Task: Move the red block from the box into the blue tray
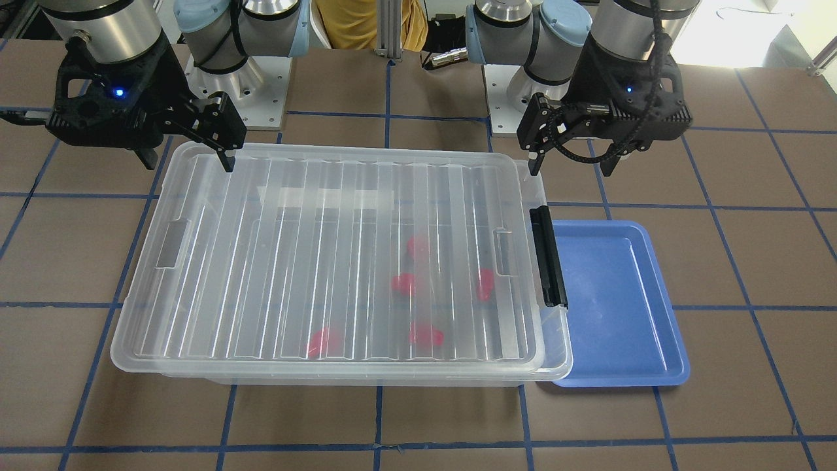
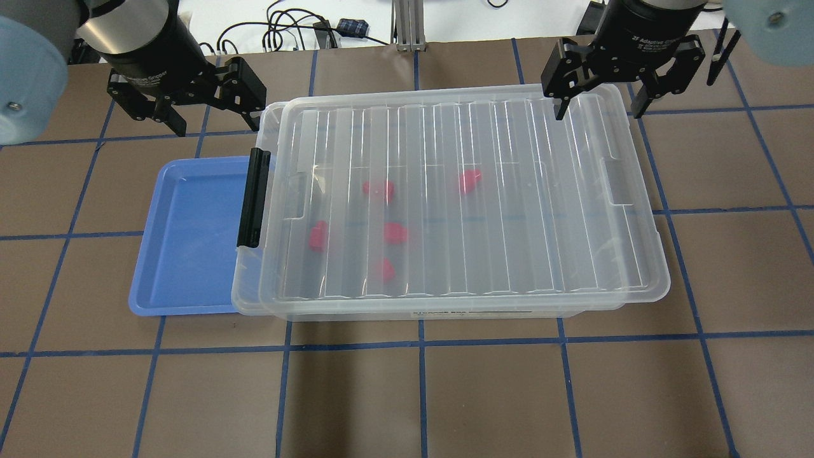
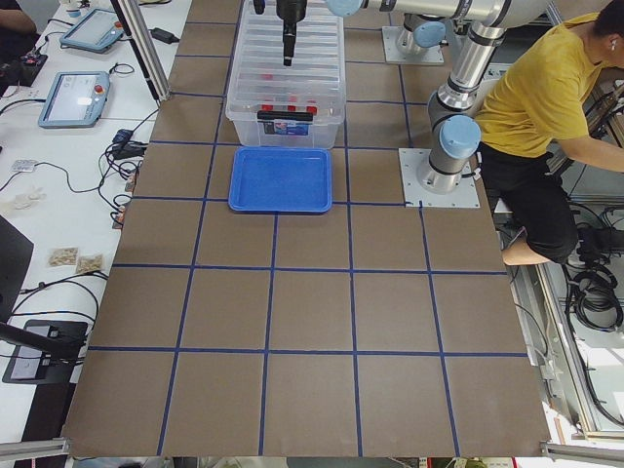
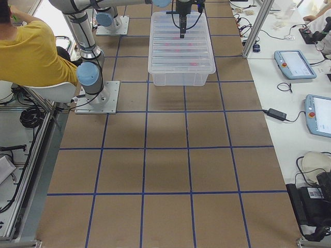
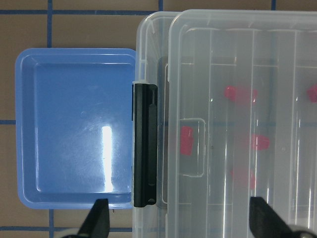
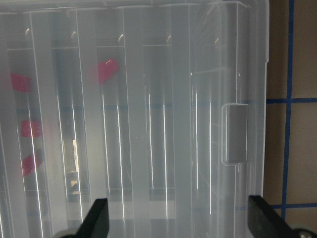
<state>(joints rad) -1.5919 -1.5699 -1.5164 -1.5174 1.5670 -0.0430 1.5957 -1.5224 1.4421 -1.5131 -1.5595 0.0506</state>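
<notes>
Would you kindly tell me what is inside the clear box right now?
Five red blocks lie inside the box, seen through its closed lid. The ribbed plastic blurs their shapes.

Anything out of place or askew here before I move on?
Yes. The lid sits shifted toward the robot's right, baring the rim of the box at the black latch bar end; the opposite end shows no latch bar. That rim also overhangs the edge of the blue tray.

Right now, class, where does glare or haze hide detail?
Left wrist view: a white glare streak on the blue tray. Front view: the ribbed lid blurs the red blocks into smudges. Right wrist view: bright streaks along the lid.
</notes>
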